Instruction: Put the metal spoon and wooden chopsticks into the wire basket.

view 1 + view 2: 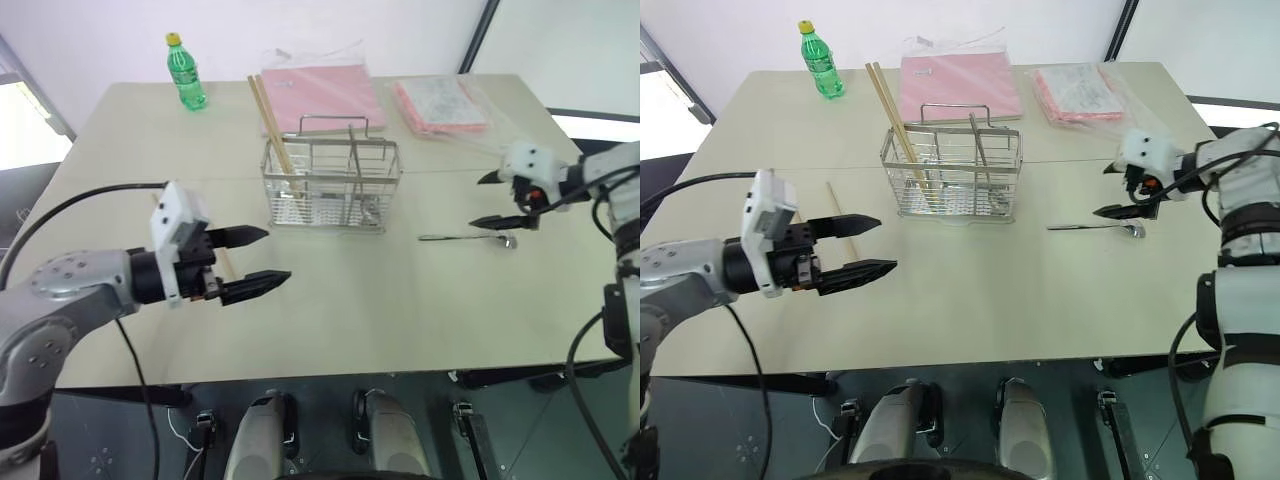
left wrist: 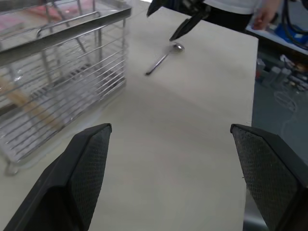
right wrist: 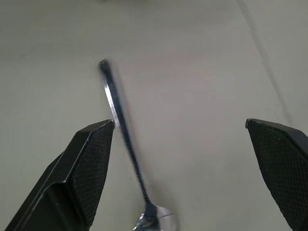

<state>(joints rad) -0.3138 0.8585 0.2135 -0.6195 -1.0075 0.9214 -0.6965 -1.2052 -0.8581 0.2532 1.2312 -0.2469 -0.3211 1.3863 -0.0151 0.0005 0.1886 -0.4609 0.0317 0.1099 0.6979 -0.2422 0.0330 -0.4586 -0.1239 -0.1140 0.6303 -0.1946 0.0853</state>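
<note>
Nearest you, your left gripper (image 1: 253, 260) hangs over the table (image 1: 380, 320), in front of the basket (image 1: 330, 186) and off to its left. Its fingers stand wide apart and hold nothing; they point across toward the basket's front.

Two chopsticks lie flat on the table left of the basket, just behind that gripper, and are partly hidden by it.

The spoon (image 1: 466, 237) lies flat on the table to the right of the basket, a little in front of its front wall, handle pointing back toward the basket and bowl away from it. Your right gripper (image 1: 494, 200) sits right over the bowl end, fingers spread wide and empty. In the right wrist view the spoon (image 3: 126, 139) lies between the two fingers, close to one of them; whether it touches, you can't tell.

The basket stands upright near the table's middle. Chopsticks (image 1: 270, 122) already stand in its left compartment, leaning back and to the left, their tips well above the rim.

Behind the basket lie two pink packets (image 1: 322, 98), one directly behind and one behind to the right. A green bottle (image 1: 185, 72) stands behind the basket, far to the left.
</note>
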